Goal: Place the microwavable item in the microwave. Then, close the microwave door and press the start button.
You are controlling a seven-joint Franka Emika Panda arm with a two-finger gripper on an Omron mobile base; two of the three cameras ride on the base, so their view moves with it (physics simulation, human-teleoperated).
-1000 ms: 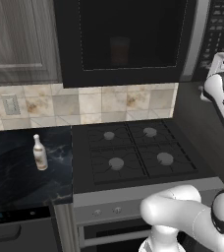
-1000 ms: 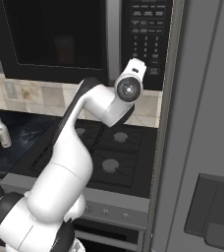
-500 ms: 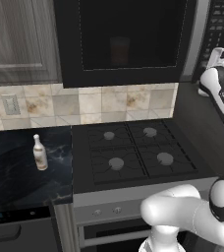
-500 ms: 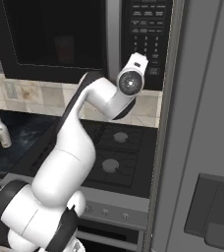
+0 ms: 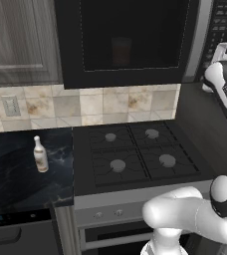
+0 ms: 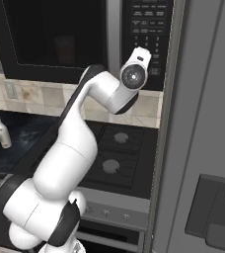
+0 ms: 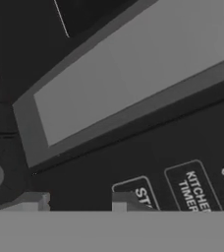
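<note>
Kitchen stove wall before us, we note the arm raised, gripper [image 7: 79, 203] close against the microwave [image 5: 135, 40] keypad [image 6: 151, 29], jaw gap indeterminate, microwave door [image 5: 130, 42] shut, tumbler [image 5: 121, 51] upright behind its window.

There is one microwave [image 5: 135, 40] with one closed door [image 5: 130, 42] and one tumbler [image 5: 121, 51] dimly seen behind its window, plus one keypad strip [image 6: 151, 34] and one long grey handle [image 7: 128, 83]. Below it sits one stove [image 5: 135, 154] with four burners and several knobs on its front, beside one dark desk [image 5: 16, 174] carrying one white bottle [image 5: 40, 154]. One wall outlet [image 5: 10, 105] sits in the tiled wall, and one wooden cabinet [image 5: 18, 40] hangs above it.
</note>
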